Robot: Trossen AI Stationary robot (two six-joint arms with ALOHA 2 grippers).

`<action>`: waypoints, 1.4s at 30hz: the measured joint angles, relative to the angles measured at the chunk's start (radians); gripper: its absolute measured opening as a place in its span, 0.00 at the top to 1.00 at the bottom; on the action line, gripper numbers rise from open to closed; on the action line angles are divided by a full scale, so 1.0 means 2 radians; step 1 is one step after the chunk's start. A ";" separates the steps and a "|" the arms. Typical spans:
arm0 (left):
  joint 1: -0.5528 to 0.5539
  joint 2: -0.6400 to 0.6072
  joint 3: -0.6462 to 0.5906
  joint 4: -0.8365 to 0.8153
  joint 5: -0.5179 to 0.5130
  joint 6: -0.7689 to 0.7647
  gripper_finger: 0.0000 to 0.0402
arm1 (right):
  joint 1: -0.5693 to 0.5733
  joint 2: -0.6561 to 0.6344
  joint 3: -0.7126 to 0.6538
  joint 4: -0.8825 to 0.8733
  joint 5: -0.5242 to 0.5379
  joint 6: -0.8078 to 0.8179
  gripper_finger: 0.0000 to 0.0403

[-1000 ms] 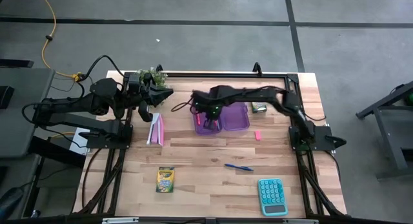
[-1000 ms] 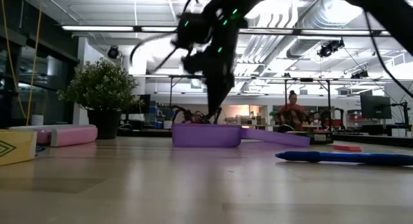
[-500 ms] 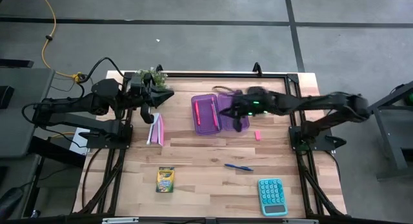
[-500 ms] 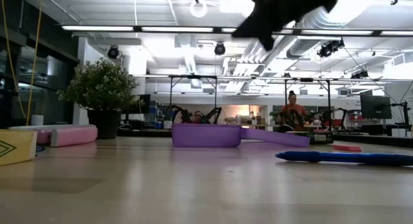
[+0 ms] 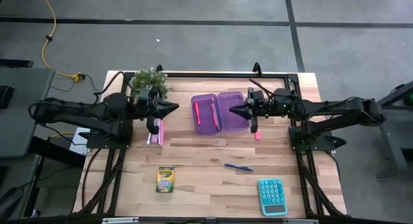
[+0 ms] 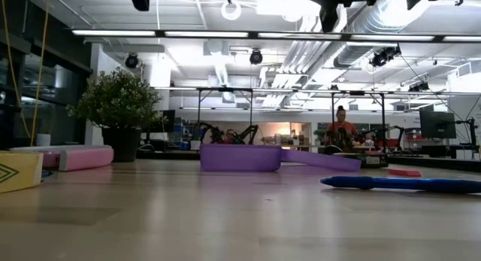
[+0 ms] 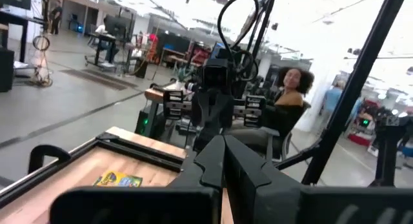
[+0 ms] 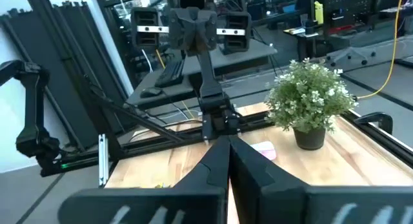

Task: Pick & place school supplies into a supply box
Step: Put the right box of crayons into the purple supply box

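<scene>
The clenched right gripper (image 5: 233, 110) is hovering over the box (image 5: 222, 112), nearest the eraser (image 5: 257, 135) lying just beside it; the left gripper (image 5: 174, 108), also clenched, is waiting.

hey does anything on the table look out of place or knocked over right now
Nothing is tipped, spilled or damaged. The supply box lies open and flat with pink pens inside. The crayon box, blue pen and pink eraser lie loose on the table, not yet packed.
</scene>
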 joint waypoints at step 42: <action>-0.001 0.000 -0.005 0.012 0.000 0.001 1.00 | -0.317 0.064 -0.010 -0.492 0.118 0.237 0.53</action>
